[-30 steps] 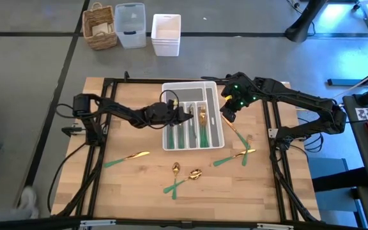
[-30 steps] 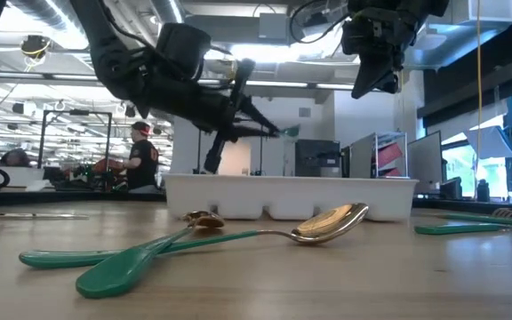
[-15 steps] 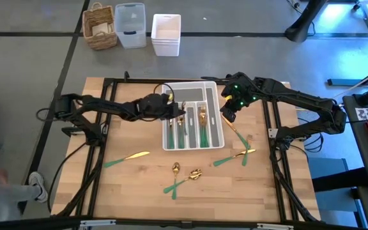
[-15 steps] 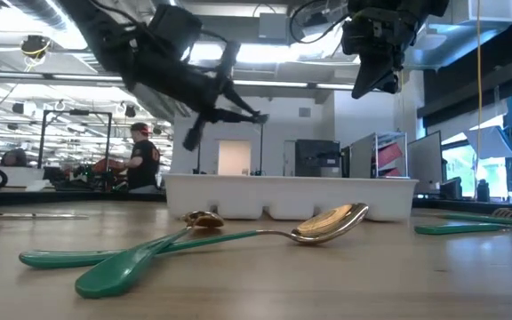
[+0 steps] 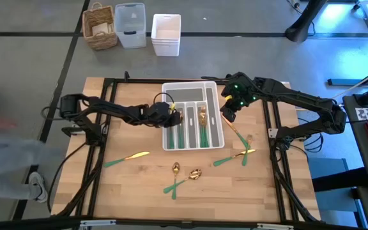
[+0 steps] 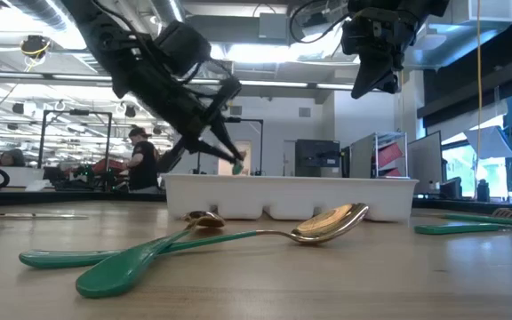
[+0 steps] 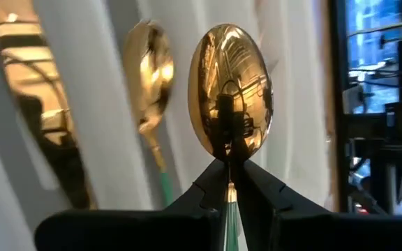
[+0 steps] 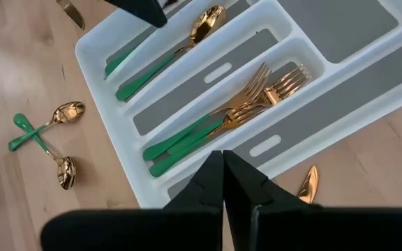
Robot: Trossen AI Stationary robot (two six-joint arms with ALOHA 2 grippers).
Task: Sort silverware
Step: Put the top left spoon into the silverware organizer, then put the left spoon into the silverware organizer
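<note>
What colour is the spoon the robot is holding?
The spoon in the left gripper has a shiny gold bowl and a slim green handle, clearest in the left wrist view.

Mirror-polished gold metal on the spoon bowl (image 7: 230,97), reflecting the room; smooth green plastic-looking handles on the silverware (image 8: 208,125). Glossy white plastic tray (image 8: 368,66) with matt grey slot floors. Pale, matt wood-grain table (image 5: 133,185). Matt black gripper fingers (image 7: 208,202).

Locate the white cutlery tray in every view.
High: tray at centre, between both grippers.
Low: long white wall across the middle.
Left wrist: white dividers behind the held spoon.
Right wrist: fills the upper half.
Shared landmark: gold forks.
</note>
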